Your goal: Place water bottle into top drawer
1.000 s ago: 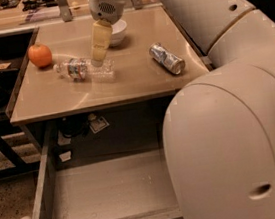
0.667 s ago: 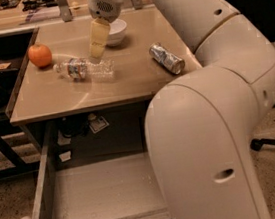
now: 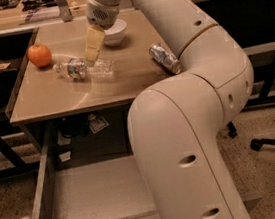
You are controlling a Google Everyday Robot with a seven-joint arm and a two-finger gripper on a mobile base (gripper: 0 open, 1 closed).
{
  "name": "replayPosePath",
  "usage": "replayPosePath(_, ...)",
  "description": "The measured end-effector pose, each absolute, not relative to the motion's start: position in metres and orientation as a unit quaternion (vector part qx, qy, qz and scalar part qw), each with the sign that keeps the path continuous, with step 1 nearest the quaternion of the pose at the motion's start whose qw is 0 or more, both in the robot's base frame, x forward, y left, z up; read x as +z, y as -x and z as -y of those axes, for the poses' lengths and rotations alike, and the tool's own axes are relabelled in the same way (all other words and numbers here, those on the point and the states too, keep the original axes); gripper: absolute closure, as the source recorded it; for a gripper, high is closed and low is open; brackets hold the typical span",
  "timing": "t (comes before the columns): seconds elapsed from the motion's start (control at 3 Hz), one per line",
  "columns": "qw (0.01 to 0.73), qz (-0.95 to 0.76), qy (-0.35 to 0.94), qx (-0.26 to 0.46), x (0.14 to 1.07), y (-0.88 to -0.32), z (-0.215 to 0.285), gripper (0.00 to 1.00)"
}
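Camera view: the small clear ribbed plastic water bottle (image 3: 83,69) with a red-white-blue label lies on its side on the tan wood-look table (image 3: 50,98), cap toward the orange. It lies flat and crosswise, so it probably has to be taken across its body. The cream two-finger gripper (image 3: 93,58) hangs tip-down right at the bottle's clear middle. Whether it is touching the bottle yet, and whether it is open or closed, cannot be told from this angle. The bottle is not lifted.

The wide shallow grey wood-grain top drawer (image 3: 98,192) is pulled out below the table's front edge with its plain bottom exposed, ready to receive the bottle. The bulky white robot arm (image 3: 190,125) reaches over the table and covers the drawer's right part.

Other items on the table:
- A round orange fruit (image 3: 39,55) sits just left of the bottle.
- A small white bowl (image 3: 116,31) is behind the gripper.
- A silver metal can (image 3: 165,58) lies on its side, well to the right.

The floor is speckled (image 3: 265,120), and a cluttered bench (image 3: 13,12) runs behind.
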State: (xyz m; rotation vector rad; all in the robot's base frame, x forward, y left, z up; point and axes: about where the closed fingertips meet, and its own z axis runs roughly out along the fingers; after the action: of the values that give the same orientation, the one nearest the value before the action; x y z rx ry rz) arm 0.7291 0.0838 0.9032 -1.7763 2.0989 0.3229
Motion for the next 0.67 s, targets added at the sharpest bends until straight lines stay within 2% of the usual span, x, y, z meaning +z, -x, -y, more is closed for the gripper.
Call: replayPosePath(0.67,0.172,-0.780,0.587,0.134,0.875,-0.740,-0.084,0.00)
